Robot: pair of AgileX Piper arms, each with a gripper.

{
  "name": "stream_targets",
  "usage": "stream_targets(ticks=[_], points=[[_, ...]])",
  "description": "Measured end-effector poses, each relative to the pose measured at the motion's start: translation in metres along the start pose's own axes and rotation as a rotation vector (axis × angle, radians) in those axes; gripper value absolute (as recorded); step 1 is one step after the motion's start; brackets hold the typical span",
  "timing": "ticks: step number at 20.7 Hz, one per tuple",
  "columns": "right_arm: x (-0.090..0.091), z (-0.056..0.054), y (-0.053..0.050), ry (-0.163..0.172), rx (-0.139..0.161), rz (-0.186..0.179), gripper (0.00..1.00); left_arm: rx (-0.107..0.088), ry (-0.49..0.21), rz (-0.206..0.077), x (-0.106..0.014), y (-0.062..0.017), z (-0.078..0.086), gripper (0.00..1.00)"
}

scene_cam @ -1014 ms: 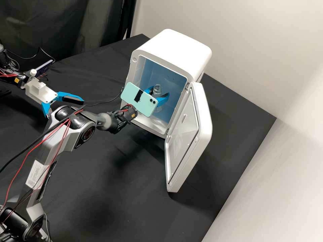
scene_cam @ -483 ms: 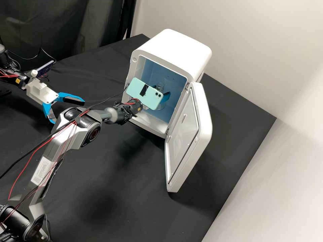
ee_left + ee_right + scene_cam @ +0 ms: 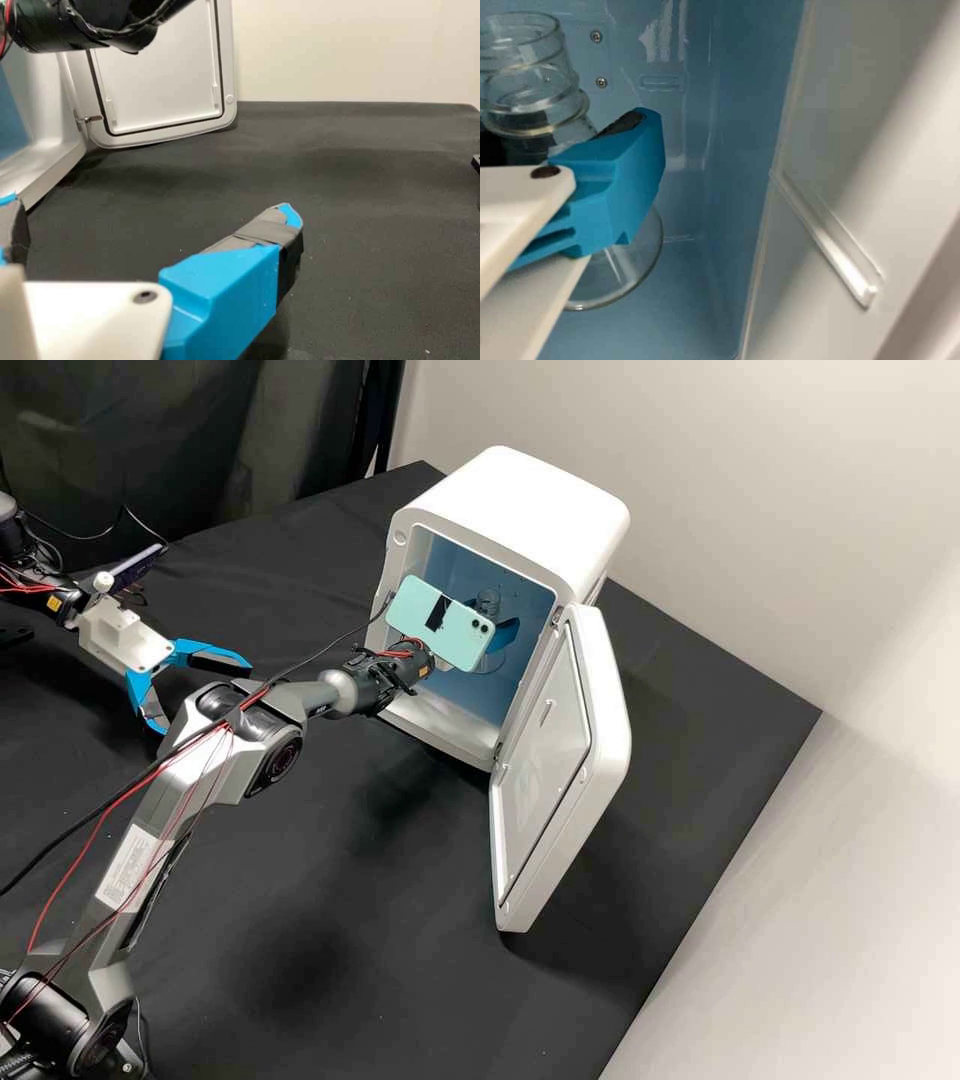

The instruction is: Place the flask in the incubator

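Note:
The white incubator (image 3: pixel 520 510) stands at the back of the bench with its blue chamber (image 3: pixel 445 560) exposed and its door (image 3: pixel 560 760) swung open to the right. My right gripper (image 3: pixel 492 622) is inside the chamber, shut on the neck of the clear glass flask (image 3: pixel 487 600). In the right wrist view a blue finger (image 3: pixel 611 184) presses the flask (image 3: pixel 532 82) at its neck, and the round base hangs close over the blue floor (image 3: pixel 667 315). My left gripper (image 3: pixel 185 665) hovers open and empty over the bench, left of the incubator; its finger (image 3: pixel 255 255) points toward the door (image 3: pixel 161 67).
A mint phone (image 3: pixel 440 622) mounted on the right wrist hides part of the chamber. Red and black cables run along the right arm (image 3: pixel 230 740). Black cloth (image 3: pixel 350 880) covers the bench, whose edge lies to the right by a white wall. Dark curtains hang behind.
The right arm has pushed the flask deeper into the chamber. The left gripper has stayed almost in place.

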Motion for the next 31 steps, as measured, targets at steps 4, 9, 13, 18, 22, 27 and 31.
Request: stream_targets(ticks=[4,9,13,18,22,27,31], points=[[0.005,0.005,-0.008,-0.030,-0.006,-0.033,0.00,0.000,0.000,-0.002,0.003,-0.0004,-0.002,1.00],[0.008,0.008,-0.011,-0.042,-0.022,-0.045,0.00,0.003,0.001,-0.008,0.004,-0.0019,-0.002,1.00],[0.008,0.007,-0.012,-0.044,-0.020,-0.046,0.00,0.002,0.001,-0.009,0.003,-0.0021,-0.002,1.00],[0.008,0.007,-0.024,-0.050,-0.006,-0.063,0.00,-0.002,0.012,-0.005,0.003,-0.0017,-0.003,1.00],[0.009,0.009,-0.029,-0.060,0.007,-0.065,0.00,-0.004,0.014,-0.004,0.004,-0.0017,-0.002,1.00],[0.008,0.012,-0.032,-0.068,0.009,-0.071,0.00,-0.003,0.015,0.006,0.006,0.0003,-0.003,1.00],[0.006,0.019,-0.042,-0.088,0.009,-0.096,0.00,-0.002,0.015,0.007,0.006,0.0006,-0.003,1.00]])
